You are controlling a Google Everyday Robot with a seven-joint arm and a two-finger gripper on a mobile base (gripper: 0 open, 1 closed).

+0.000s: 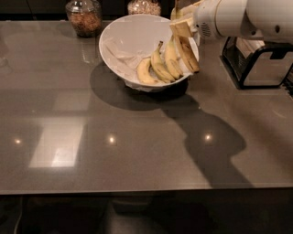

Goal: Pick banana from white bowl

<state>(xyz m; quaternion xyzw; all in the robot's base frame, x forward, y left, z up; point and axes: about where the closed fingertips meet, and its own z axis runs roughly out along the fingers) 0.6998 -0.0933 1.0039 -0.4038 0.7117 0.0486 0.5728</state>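
The white bowl (pixel 120 32) stands tilted at the back of the dark table. Three shorter curved bananas (pixel 159 68) lie against its right inner wall. The long banana (pixel 187 51) hangs nearly upright at the bowl's right rim, stem up and dark tip down, raised above the others. My gripper (pixel 181 26) comes in from the upper right on a white arm (pixel 238 18) and is shut on the upper part of this banana. The banana's top is partly hidden by the fingers.
Two glass jars (pixel 84 16) (pixel 143 6) stand behind the bowl. A black wire rack (pixel 256 64) with pale contents stands to the right under the arm. A crumpled white paper (pixel 120 51) lies inside the bowl. The table's front edge (pixel 146 191) runs across the bottom.
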